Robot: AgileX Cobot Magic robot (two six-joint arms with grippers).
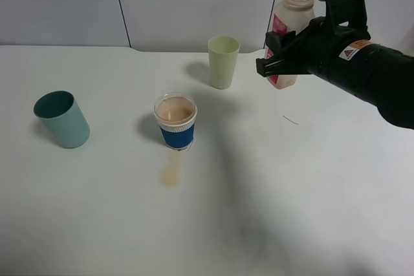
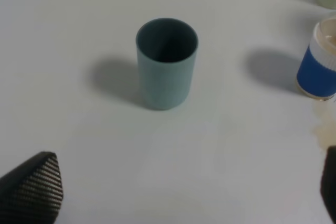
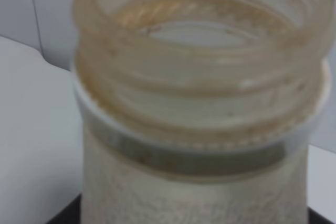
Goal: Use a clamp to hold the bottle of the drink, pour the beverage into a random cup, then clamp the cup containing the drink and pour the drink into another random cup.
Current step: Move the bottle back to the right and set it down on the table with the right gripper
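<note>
Since the full cup [image 1: 175, 121] mid-table looks light, thin-walled and easily slopped, its blue sleeve seems the safest hold; right gripper [image 1: 277, 63] clamps the bottle [image 1: 296, 6] at rear right; left gripper [image 2: 181, 192] gapes wide.

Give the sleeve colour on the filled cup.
Blue sleeve, white band above; best in the exterior high view.
</note>
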